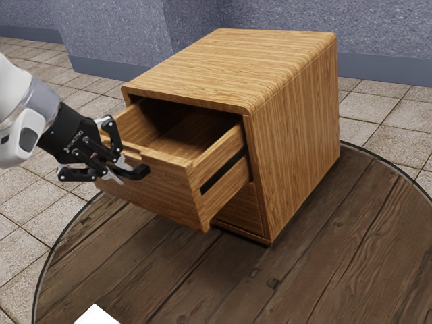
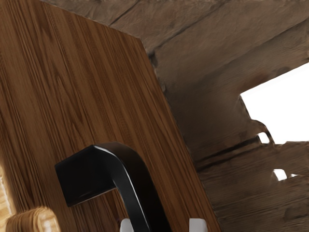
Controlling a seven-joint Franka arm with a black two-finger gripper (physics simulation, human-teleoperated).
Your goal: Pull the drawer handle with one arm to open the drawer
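Slim hold, drawer well out
My fingers (image 1: 116, 169) pinch the black handle (image 1: 139, 173) narrowly; the drawer (image 1: 182, 177) hangs far out of the cabinet (image 1: 293, 121) — a skewed pull could slip my grip, or drag the cabinet across the table (image 1: 310, 270).

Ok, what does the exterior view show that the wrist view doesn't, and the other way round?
The exterior view gives the whole cabinet, the drawer standing well out with its hollow inside, the gripper at the handle, and the tiled floor. The wrist view adds the handle's bend seen close and the grain of the drawer front. Shared: the black handle, the drawer front and the wooden table.
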